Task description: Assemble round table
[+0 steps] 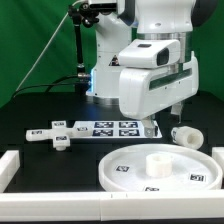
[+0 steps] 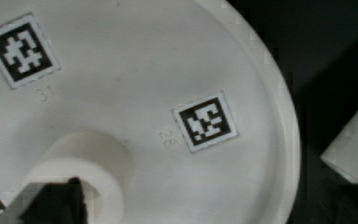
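White hard plastic, the round disc [image 1: 160,168] lies flat at the near side, toward the exterior view's right. It looks light, stiff and slick, so its raised rim seems the surest hold. The gripper [image 1: 176,108] hangs over its far edge, and the fingers are parted. The black table [image 1: 30,115] looks matte, with room between the disc, the leg [image 1: 186,135] and the cross-shaped piece [image 1: 58,135].

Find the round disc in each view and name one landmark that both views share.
Exterior view: the disc lies on the table at the bottom, towards the exterior view's right, below the arm.
Wrist view: the disc fills most of the picture, close up, its curved rim against the dark table.
Shared landmark: the raised hub at the disc's centre.
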You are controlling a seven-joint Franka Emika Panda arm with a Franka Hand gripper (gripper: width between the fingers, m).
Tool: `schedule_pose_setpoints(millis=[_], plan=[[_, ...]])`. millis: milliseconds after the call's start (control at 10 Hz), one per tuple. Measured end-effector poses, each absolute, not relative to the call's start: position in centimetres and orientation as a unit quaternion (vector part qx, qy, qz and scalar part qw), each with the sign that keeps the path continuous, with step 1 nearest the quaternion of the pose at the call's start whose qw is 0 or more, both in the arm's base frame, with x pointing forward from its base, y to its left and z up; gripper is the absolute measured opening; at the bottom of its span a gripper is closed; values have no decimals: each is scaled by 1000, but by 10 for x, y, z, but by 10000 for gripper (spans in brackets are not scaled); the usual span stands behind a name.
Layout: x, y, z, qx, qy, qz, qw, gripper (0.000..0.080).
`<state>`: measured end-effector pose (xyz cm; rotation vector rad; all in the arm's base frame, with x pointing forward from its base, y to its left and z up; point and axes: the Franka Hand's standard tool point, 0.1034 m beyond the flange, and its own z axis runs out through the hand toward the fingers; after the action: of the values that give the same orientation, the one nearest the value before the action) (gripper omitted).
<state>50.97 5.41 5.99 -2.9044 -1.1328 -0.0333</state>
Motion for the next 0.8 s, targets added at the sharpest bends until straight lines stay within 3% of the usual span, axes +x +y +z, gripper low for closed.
schedule_pose_setpoints(millis=[300, 800], plan=[[498, 76, 53, -986, -165, -9, 24, 649], [496, 85, 51, -997, -70, -4, 36, 649]])
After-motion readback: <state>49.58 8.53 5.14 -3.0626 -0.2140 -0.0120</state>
